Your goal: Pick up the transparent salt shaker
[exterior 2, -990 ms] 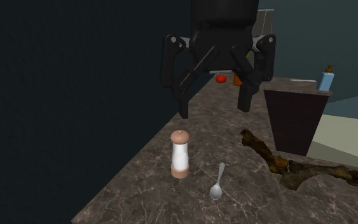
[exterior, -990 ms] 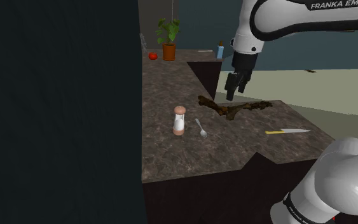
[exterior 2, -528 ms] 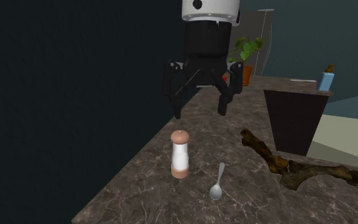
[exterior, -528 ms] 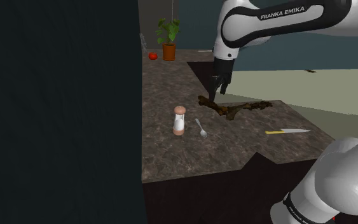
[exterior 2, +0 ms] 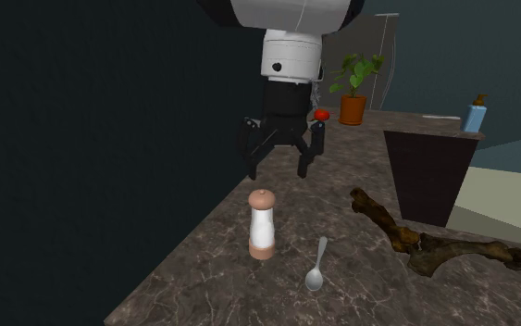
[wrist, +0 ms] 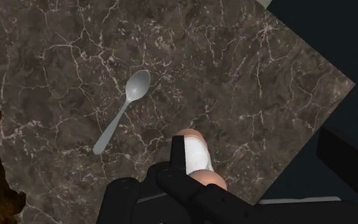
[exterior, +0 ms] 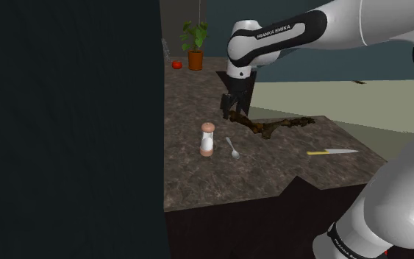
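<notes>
While splayed gripper (exterior 2: 279,168) hangs nr salt shaker (exterior 2: 262,225), spoon (exterior 2: 317,264) beside

The counter (exterior: 198,176) was dark brown marble with pale veins, and the whole place was pretty dim. A huge dark panel (exterior: 65,125) covered the shoulder view's left. The back wall (exterior: 389,62) looked teal-grey and the floor (exterior: 374,103) a pale greenish beige. A potted plant (exterior: 195,44) sat at the counter's far end.
</notes>
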